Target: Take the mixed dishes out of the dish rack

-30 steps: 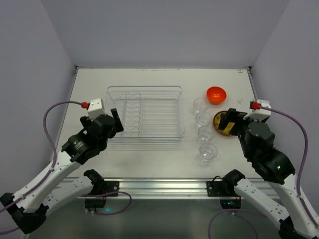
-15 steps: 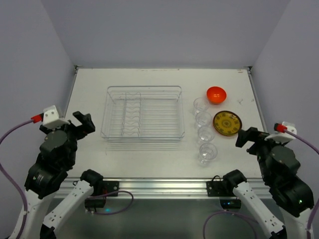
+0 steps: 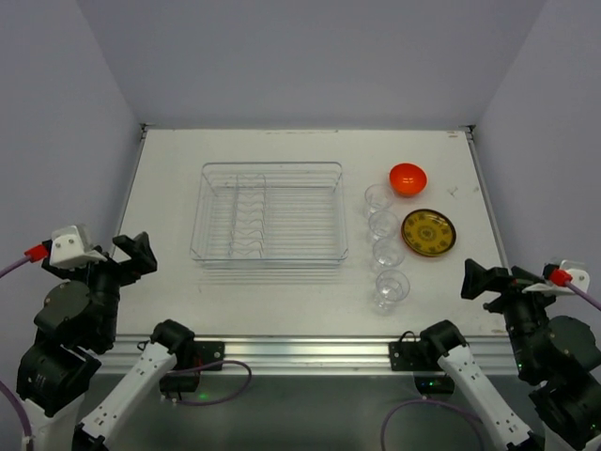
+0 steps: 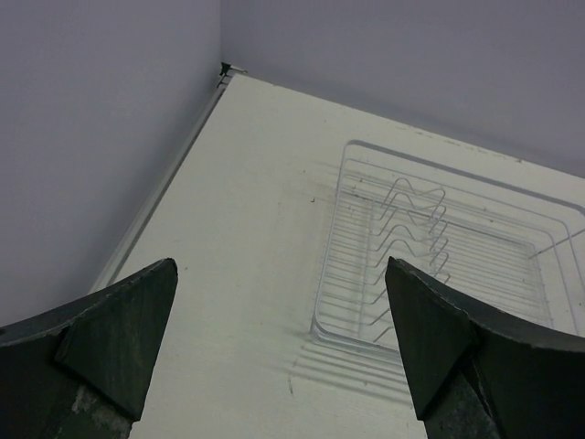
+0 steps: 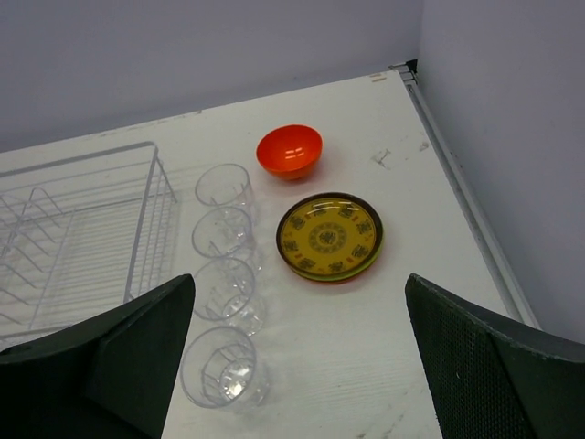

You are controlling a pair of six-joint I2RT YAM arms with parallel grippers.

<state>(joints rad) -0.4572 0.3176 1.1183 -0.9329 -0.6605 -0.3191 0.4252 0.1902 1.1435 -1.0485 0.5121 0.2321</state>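
The dish rack (image 3: 341, 218) stands mid-table with no dishes in it; only its wire dividers show. To its right, several clear glasses stand in a column, from the farthest (image 3: 378, 198) to the nearest (image 3: 392, 285). The orange bowl (image 3: 408, 178) sits at the far right. The patterned yellow plate (image 3: 428, 232) tops a stack, with green and orange edges showing beneath it. My left gripper (image 3: 136, 256) is open and empty, near-left of the rack. My right gripper (image 3: 477, 279) is open and empty, near-right of the plate. The right wrist view shows the bowl (image 5: 289, 151), the plate (image 5: 329, 236) and the nearest glass (image 5: 218, 366).
The left wrist view shows the rack's near-left corner (image 4: 322, 320) ahead of my open left gripper (image 4: 279, 274), with bare table between. Grey walls close the table on the left, far and right sides. The rack's right wall (image 5: 151, 215) stands just left of the glasses.
Both arms have pulled back toward the near edge and outward, away from the rack and the plate stack. Both grippers stay open and empty. The dishes have not moved.
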